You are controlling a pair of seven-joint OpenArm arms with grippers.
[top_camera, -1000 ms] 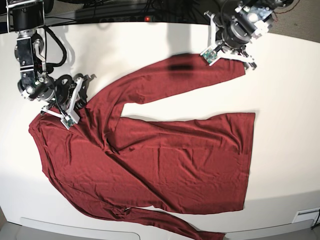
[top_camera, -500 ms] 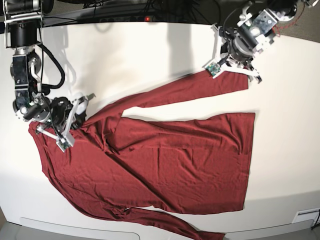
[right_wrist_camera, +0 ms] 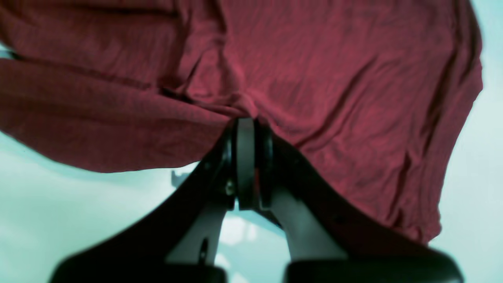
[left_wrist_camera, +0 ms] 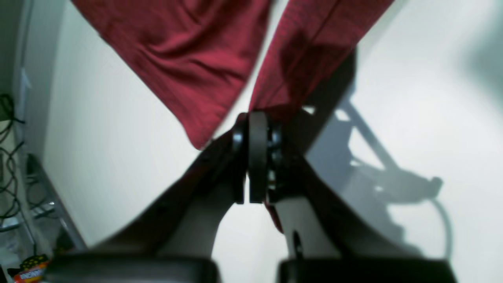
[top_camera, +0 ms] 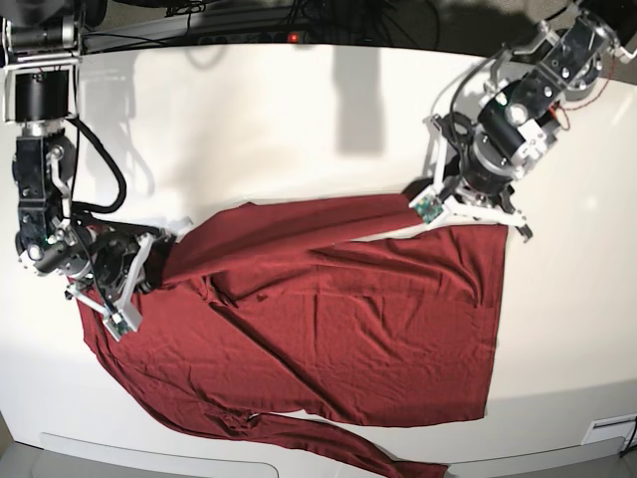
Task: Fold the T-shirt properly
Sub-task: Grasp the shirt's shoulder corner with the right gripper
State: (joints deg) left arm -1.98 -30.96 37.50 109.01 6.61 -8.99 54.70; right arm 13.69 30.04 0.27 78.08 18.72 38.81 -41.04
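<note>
Sleeve fold in hand: the T-shirt [top_camera: 338, 329] lies spread on the tabletop [top_camera: 279, 119].
The left claw [top_camera: 435, 202] pinches the sleeve cuff, the right claw [top_camera: 134, 269] the shoulder; next, probably lay the sleeve flat across the body.

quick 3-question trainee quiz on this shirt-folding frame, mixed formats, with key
1. True or false: both grippers are shut on fabric of the shirt.
2. Which part does the left gripper hold? A) the hem B) the end of a sleeve C) the collar
3. Fill in: the sleeve held by the left gripper lies along the shirt body's ____ edge in the base view.

Key
1. True. The right gripper pinches the shoulder end, and the left gripper is clamped on cloth too.
2. B
3. Top. The other sleeve trails off the table at the bottom.
</note>
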